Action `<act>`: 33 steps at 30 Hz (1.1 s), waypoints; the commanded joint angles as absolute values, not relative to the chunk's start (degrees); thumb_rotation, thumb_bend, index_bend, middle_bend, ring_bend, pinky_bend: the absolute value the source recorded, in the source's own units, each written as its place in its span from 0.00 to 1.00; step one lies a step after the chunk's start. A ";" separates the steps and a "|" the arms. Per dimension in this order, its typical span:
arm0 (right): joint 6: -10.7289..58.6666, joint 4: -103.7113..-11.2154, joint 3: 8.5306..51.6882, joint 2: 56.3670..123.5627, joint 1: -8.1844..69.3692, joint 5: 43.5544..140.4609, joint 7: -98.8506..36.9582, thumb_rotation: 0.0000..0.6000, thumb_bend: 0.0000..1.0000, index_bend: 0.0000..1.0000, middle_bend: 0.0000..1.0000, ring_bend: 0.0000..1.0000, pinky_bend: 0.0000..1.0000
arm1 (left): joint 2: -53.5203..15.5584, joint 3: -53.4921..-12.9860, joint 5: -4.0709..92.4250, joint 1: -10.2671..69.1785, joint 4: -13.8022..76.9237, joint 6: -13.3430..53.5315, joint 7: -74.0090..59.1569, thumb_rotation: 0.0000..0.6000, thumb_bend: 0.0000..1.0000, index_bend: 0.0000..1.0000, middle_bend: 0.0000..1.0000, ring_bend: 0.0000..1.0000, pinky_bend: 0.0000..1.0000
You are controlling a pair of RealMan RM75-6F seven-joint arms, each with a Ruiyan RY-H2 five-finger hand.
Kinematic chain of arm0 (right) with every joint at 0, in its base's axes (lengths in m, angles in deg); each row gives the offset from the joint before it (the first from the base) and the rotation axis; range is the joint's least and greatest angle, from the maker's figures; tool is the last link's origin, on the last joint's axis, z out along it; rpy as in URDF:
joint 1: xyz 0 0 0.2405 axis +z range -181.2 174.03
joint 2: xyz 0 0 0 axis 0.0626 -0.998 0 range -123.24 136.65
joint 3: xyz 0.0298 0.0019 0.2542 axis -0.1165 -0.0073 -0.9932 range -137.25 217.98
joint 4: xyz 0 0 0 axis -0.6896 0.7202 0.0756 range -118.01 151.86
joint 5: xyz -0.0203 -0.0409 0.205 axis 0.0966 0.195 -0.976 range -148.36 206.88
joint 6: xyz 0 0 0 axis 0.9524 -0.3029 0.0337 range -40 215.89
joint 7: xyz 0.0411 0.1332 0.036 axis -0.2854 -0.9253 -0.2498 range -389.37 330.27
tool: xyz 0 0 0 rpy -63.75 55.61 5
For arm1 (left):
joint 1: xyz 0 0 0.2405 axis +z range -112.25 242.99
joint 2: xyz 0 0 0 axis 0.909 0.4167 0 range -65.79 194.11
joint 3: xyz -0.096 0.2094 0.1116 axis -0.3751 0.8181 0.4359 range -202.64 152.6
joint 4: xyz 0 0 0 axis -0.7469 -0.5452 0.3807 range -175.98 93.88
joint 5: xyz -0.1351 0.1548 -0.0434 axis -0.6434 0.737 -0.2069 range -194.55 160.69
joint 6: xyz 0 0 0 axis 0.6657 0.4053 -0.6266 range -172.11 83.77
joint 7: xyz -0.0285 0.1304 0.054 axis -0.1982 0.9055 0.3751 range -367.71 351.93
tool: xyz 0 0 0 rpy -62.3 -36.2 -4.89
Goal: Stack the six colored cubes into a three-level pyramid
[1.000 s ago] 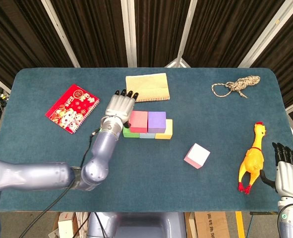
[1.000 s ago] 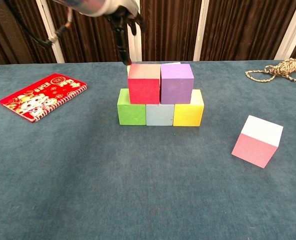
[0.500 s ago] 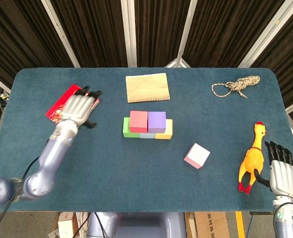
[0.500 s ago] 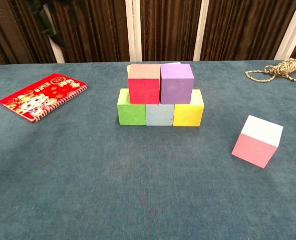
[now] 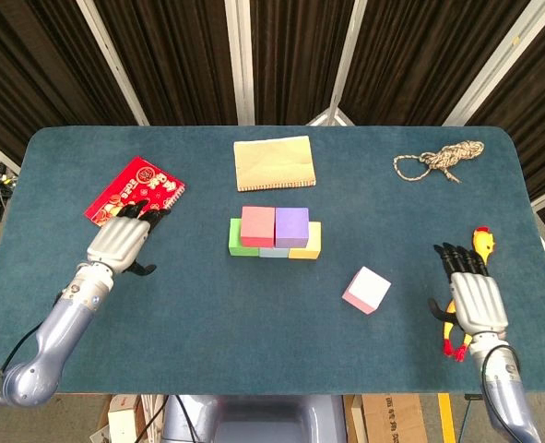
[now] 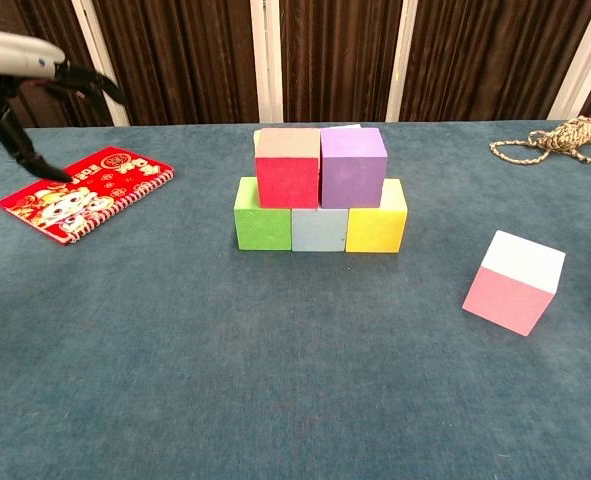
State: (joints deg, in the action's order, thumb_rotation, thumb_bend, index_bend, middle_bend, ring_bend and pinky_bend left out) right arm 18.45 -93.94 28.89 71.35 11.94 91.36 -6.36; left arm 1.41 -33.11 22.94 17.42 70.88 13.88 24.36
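A green cube (image 6: 262, 214), a light blue cube (image 6: 319, 229) and a yellow cube (image 6: 377, 217) stand in a row on the table. On top of them sit a red cube (image 6: 287, 168) and a purple cube (image 6: 353, 166), side by side. The pink cube (image 5: 366, 290) (image 6: 515, 282) lies alone to the right, tilted. My left hand (image 5: 120, 243) (image 6: 23, 88) hovers far left of the stack, fingers spread, holding nothing. My right hand (image 5: 472, 297) is at the right front, open and empty, over the rubber chicken.
A red spiral notebook (image 5: 134, 190) (image 6: 85, 192) lies at the left. A tan spiral notebook sits behind the stack, a coiled rope (image 5: 438, 161) (image 6: 555, 139) at the back right, and a yellow rubber chicken (image 5: 479, 247) near the right edge.
My left hand has drawn back from the red cube to the left front, fingers over the red notebook. My right hand has moved left and forward over the chicken.
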 commanded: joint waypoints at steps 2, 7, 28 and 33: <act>22.29 -97.65 28.62 72.84 16.92 84.48 -0.32 1.00 0.34 0.10 0.09 0.00 0.00 | 0.74 -31.64 23.54 17.63 71.78 15.43 25.99 1.00 0.26 0.13 0.14 0.01 0.09; 22.34 -97.60 28.37 74.37 18.90 81.76 1.44 1.00 0.34 0.10 0.09 0.00 0.00 | -0.23 -31.21 22.39 16.93 71.51 16.13 27.72 1.00 0.26 0.14 0.13 0.01 0.09; 26.13 -103.47 25.10 65.66 38.74 45.87 19.95 1.00 0.34 0.14 0.09 0.00 0.00 | -3.39 -36.97 -10.60 -1.45 72.31 18.36 43.31 1.00 0.29 0.27 0.14 0.01 0.09; 29.92 -104.41 24.63 63.15 42.62 39.59 19.69 1.00 0.34 0.15 0.09 0.00 0.00 | -4.96 -37.36 -14.64 -4.12 71.32 19.71 45.08 1.00 0.29 0.26 0.14 0.01 0.09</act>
State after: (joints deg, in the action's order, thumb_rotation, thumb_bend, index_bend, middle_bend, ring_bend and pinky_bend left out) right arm 28.21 -103.64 25.12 64.59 40.88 41.54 19.51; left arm -4.36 -37.06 -13.87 -3.38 71.63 19.12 44.48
